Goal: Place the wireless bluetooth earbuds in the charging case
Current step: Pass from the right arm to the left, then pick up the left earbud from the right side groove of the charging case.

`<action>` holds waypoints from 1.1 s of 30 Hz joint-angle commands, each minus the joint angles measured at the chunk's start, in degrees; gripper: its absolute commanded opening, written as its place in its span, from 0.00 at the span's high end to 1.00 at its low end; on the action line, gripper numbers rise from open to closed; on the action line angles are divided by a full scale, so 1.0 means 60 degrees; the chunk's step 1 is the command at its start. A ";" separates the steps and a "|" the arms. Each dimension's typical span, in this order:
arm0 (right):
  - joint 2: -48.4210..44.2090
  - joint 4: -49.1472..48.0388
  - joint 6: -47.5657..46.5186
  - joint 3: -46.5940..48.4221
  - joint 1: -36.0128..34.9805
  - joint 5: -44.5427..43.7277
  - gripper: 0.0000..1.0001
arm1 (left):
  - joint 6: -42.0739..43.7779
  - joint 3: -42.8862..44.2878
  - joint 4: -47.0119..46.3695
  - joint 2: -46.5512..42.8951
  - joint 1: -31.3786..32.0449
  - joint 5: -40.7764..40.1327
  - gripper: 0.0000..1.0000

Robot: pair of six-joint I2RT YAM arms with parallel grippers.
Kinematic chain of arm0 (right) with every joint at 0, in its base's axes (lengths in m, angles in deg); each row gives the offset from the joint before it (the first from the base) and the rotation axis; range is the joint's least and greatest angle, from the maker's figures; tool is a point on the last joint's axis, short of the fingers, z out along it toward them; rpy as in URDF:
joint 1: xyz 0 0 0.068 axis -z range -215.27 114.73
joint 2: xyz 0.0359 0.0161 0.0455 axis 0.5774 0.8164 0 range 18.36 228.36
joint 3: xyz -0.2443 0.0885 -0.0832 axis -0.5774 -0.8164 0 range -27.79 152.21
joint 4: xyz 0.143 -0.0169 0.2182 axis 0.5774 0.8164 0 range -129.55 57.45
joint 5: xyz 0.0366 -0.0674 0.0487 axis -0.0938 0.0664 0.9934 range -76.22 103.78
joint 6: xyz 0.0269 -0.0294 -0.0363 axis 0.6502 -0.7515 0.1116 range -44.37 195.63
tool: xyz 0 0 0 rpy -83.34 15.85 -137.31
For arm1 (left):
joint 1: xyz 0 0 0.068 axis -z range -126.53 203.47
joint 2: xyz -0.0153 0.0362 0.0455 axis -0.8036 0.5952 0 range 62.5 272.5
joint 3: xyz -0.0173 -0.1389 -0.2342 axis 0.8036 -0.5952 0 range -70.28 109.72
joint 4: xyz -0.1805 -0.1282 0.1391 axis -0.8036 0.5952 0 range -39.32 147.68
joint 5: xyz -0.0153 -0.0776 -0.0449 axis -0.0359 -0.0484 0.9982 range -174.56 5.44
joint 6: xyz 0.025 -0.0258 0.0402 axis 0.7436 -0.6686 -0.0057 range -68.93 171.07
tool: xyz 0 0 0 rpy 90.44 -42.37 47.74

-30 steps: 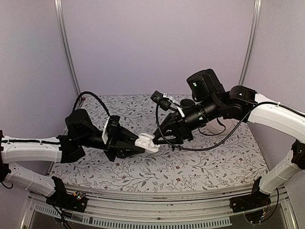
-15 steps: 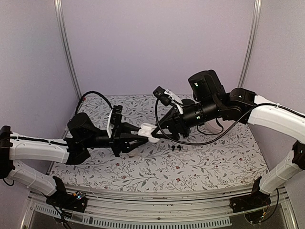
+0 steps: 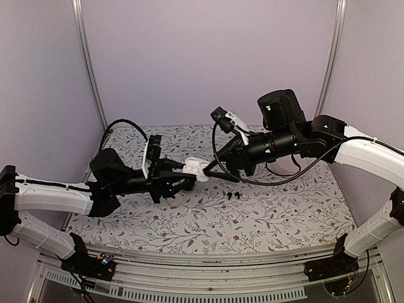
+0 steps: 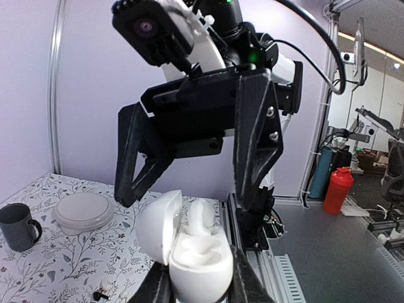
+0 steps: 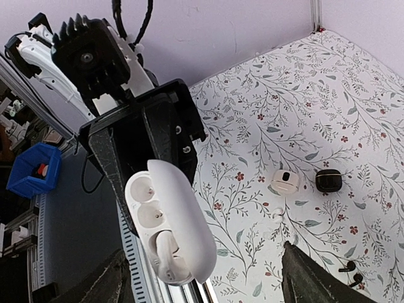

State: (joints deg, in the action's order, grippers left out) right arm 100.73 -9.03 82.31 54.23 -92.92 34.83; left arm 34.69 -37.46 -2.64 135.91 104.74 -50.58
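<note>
The white charging case (image 4: 201, 264) is held off the table with my left gripper (image 4: 203, 285) shut on its body, and its lid (image 4: 156, 222) is swung open. One white earbud (image 4: 203, 216) sits in a well of the case (image 5: 172, 222); the well beside it (image 5: 151, 213) is empty. My right gripper (image 4: 187, 199) faces the case, open, its fingers (image 4: 255, 146) spread on both sides without touching it. In the top view the case (image 3: 193, 167) hangs between the left gripper (image 3: 183, 177) and the right gripper (image 3: 216, 169). A black pair of earbuds (image 3: 232, 196) lies on the cloth below.
On the floral cloth lie a small white case (image 5: 285, 182), a round black case (image 5: 328, 180) and a loose white earbud (image 5: 276, 211). A dark mug (image 4: 17, 225) and a clear lidded dish (image 4: 82, 210) stand at the far side. The table's metal rail (image 3: 208, 278) runs along the near edge.
The left arm held the case off the cloth. The right gripper opened wide and drew back a little, leaving a white earbud in the case.
</note>
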 commanded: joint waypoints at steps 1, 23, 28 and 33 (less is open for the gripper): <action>-0.0633 0.0005 0.0404 0.0057 0.0203 -0.0027 0.18 | -0.0082 0.0131 -0.0182 0.0095 -0.0231 -0.0175 1.00; 0.0227 0.0521 0.1848 0.0792 0.0230 0.1242 0.67 | -0.0066 0.0564 0.0584 0.0246 -0.0590 0.0415 1.00; 0.0270 0.0578 0.1863 0.0936 0.0226 0.0743 0.68 | -0.0052 0.0646 0.0731 0.0246 -0.0589 0.0567 1.00; 0.0314 0.0834 0.1792 0.1048 0.0220 0.0489 0.68 | -0.0065 0.0694 0.0757 0.0260 -0.0582 0.0678 1.00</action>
State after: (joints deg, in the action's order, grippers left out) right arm 102.44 -5.53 92.82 58.54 -91.83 39.86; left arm 34.65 -35.03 2.16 137.27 101.63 -47.74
